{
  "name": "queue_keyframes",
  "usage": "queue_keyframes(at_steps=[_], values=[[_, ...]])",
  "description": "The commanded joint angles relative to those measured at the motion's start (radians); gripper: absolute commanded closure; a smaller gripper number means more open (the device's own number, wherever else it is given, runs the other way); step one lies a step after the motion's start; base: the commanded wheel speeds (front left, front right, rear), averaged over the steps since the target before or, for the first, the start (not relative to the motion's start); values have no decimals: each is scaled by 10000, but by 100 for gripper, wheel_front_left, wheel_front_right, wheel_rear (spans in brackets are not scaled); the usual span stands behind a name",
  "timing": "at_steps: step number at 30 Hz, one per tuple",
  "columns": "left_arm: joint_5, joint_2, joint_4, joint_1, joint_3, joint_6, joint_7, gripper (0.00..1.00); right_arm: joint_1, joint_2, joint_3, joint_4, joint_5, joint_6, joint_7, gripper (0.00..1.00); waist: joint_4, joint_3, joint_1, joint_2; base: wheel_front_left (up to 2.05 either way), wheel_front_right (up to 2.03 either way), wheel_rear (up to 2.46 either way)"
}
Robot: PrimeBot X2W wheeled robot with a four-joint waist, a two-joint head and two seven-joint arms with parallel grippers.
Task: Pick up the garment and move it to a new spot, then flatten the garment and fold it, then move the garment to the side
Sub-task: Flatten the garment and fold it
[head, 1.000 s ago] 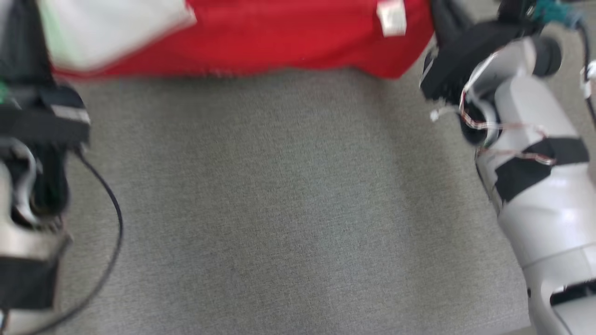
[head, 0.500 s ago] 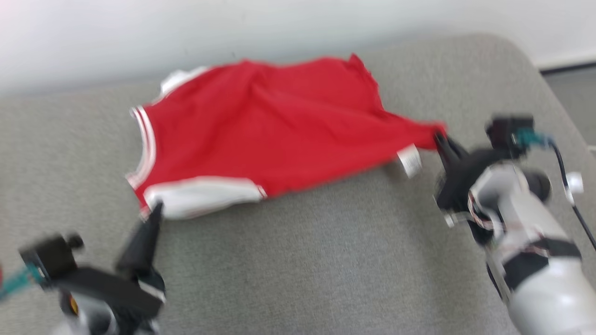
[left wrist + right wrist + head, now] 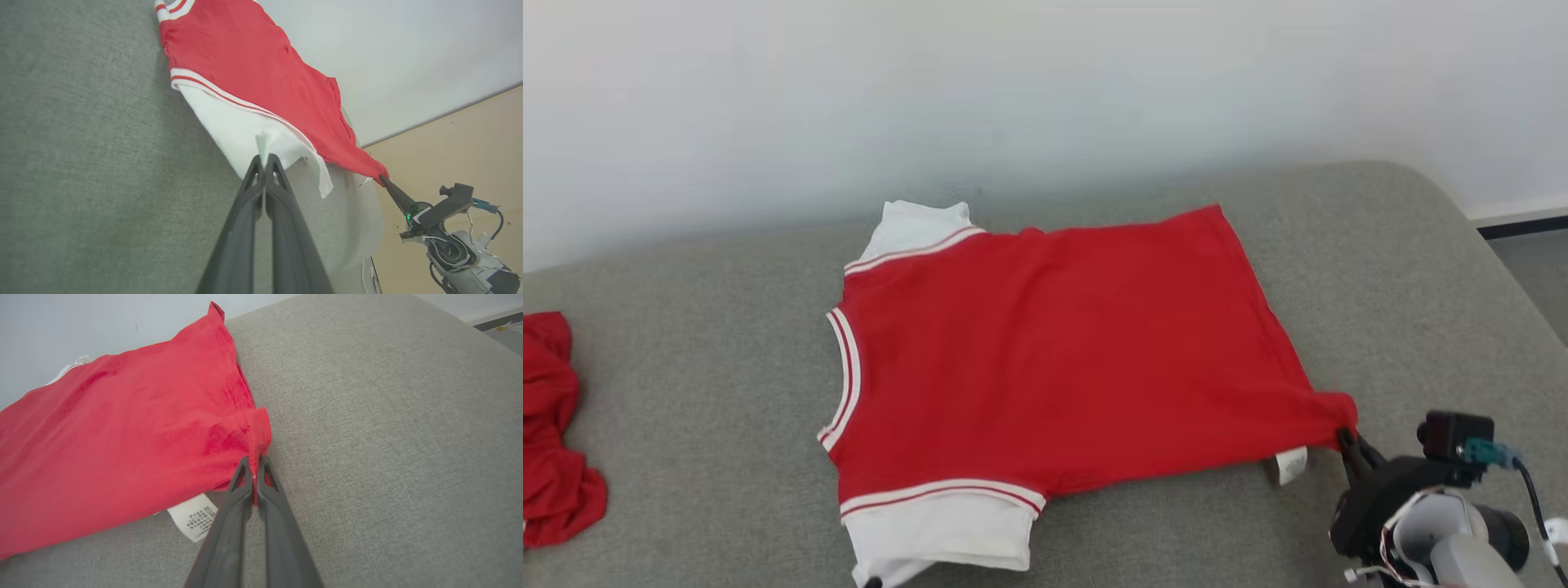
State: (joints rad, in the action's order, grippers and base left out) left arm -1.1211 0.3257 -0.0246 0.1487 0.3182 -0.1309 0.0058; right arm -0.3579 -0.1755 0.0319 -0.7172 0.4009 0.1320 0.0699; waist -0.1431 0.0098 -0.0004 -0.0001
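Note:
The garment (image 3: 1054, 351), a red top with white sleeves and striped trim, lies spread on the grey padded surface (image 3: 686, 367). My right gripper (image 3: 1343, 437) is shut on its near right hem corner, and the red fabric is pinched between the tips (image 3: 255, 461). A white care label (image 3: 192, 516) sticks out beside them. My left gripper (image 3: 263, 157) is shut on the edge of the near white sleeve (image 3: 241, 130), with a fold of white cloth poking up between the tips. Its tip just shows at the bottom edge (image 3: 872, 581). The right gripper (image 3: 382, 178) also appears in the left wrist view.
A second crumpled red cloth (image 3: 551, 433) lies at the far left of the surface. A white wall (image 3: 1013, 82) runs close behind the garment. The surface rounds off at the right, with floor (image 3: 1535, 261) beyond it.
The head camera has swung upward, so the whole picture has shifted. The garment, rumpled and stretched between my grippers half a second ago, now lies flatter and more spread out. Both grippers keep their hold.

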Motion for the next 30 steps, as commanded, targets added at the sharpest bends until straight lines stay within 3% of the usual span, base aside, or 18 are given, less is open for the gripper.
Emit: queue_keyframes(at_steps=[1,14,24,30], values=[[-163,51,61,231,40,10,-16,100,332,82,-156,141,-156,-27,40,100,94,-126,4,1,0,0,0],[-1030,446,339,1556,879,10,975,100,2577,889,-2050,2078,-1547,-27,1282,100,238,-226,4,1,0,0,0],[-489,241,662,619,295,9,-540,100,2709,1186,-2178,3750,-1439,-27,1836,100,222,-121,4,1,0,0,0],[738,-117,-230,-949,327,51,-1709,100,2081,1244,-1771,4163,-1396,-27,1903,100,277,115,4,1,0,0,0]])
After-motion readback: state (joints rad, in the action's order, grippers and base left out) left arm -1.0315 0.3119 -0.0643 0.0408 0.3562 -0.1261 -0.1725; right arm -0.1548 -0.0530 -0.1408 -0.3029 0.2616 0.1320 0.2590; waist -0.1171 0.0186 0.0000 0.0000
